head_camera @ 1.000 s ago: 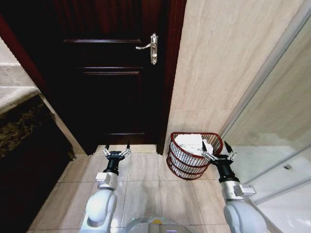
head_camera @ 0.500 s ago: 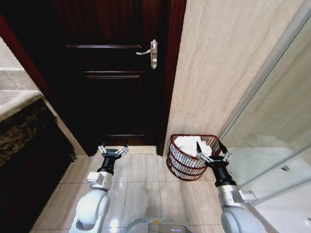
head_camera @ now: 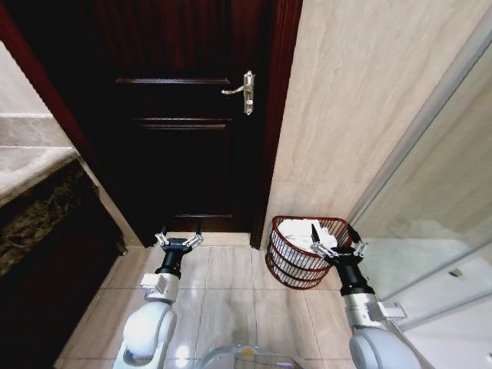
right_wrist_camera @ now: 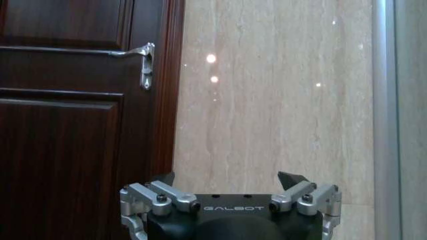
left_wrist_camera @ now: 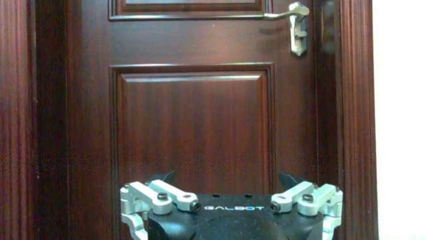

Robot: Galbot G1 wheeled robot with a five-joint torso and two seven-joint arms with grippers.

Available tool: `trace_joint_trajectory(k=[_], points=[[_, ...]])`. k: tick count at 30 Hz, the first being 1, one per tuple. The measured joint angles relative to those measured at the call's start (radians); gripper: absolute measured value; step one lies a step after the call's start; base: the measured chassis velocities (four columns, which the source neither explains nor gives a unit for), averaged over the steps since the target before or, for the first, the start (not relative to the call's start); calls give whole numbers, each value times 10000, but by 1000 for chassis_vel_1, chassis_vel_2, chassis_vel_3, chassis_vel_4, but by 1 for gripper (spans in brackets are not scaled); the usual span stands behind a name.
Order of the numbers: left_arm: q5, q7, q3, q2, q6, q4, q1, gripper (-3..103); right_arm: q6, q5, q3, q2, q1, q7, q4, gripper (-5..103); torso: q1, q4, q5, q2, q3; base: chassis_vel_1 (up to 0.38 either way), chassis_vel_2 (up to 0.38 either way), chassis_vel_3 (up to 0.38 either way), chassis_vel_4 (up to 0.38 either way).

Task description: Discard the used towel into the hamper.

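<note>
The view has tilted up slightly since earlier — both arms held low. Right gripper (head_camera: 334, 237), fingers spread, hovers at the hamper (head_camera: 296, 267) rim; towel (head_camera: 301, 231) inside. Left gripper (head_camera: 178, 236), spread too, faces the door (head_camera: 184, 115) beyond.

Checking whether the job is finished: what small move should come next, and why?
Probably just draw the right gripper back from the hamper. A white towel already lies inside, both grippers are open and empty, and the left gripper hangs by the door.
</note>
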Motion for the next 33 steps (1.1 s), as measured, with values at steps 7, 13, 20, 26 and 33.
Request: trace_joint_trajectory(k=[7, 13, 20, 26, 33], points=[[-9, 4, 0, -59, -29, 46, -51, 100, -383, -64, -199, -105, -25, 139, 24, 100, 95, 1, -1, 271, 177, 0, 0, 0, 0], [-7, 31, -16, -139, -107, 146, -85, 100, -491, -178, -283, -163, -27, 64, -24, 100, 186, 0, 0, 505, 317, 0, 0, 0, 0], [12, 54, -6, -227, -181, 194, -111, 100, -469, -194, -258, -198, -156, 60, 51, 100, 278, 1, -1, 767, 490, 0, 0, 0, 0], [24, 71, -24, -257, -374, 145, 41, 100, -84, -107, -217, -126, -239, -15, 8, 100, 355, 2, 0, 952, 597, 0, 0, 0, 0], [35, 65, -24, -221, -848, 319, 39, 100, 0, -75, -217, -4, -226, -21, -107, 100, 440, 1, 0, 1156, 712, 0, 0, 0, 0]])
